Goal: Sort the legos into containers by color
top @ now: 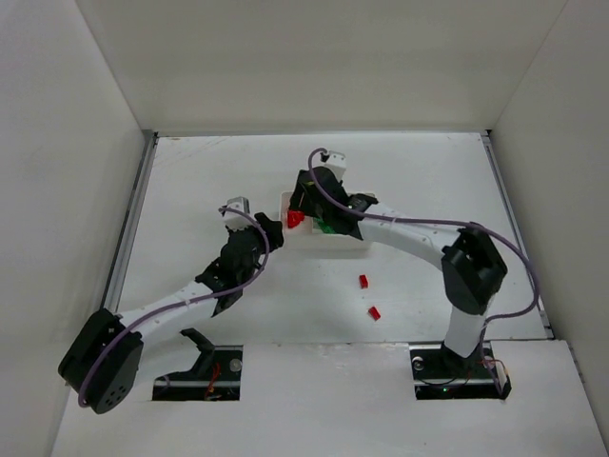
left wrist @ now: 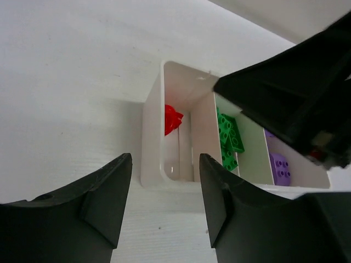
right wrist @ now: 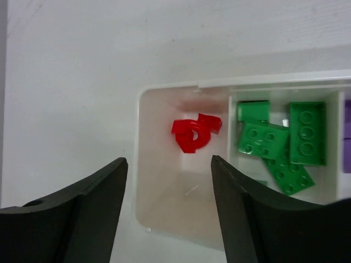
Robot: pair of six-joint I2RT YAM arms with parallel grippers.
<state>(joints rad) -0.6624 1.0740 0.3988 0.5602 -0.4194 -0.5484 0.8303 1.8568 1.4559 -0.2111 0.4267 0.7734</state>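
Separately, the tray (right wrist: 164,192) holds a red lego (right wrist: 194,134), green legos (right wrist: 279,142), purple legos (left wrist: 279,167).

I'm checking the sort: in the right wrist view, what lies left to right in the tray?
In the white plastic three-compartment tray: small red plastic lego piece, flat green plastic lego bricks, purple plastic lego brick at the edge.

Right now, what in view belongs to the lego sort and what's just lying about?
Job: tray; red piece, green bricks and purple bricks sorted in it; two loose red bricks outside it; left gripper and right gripper, both open, empty.
Not job: enclosure walls; arm base plate.
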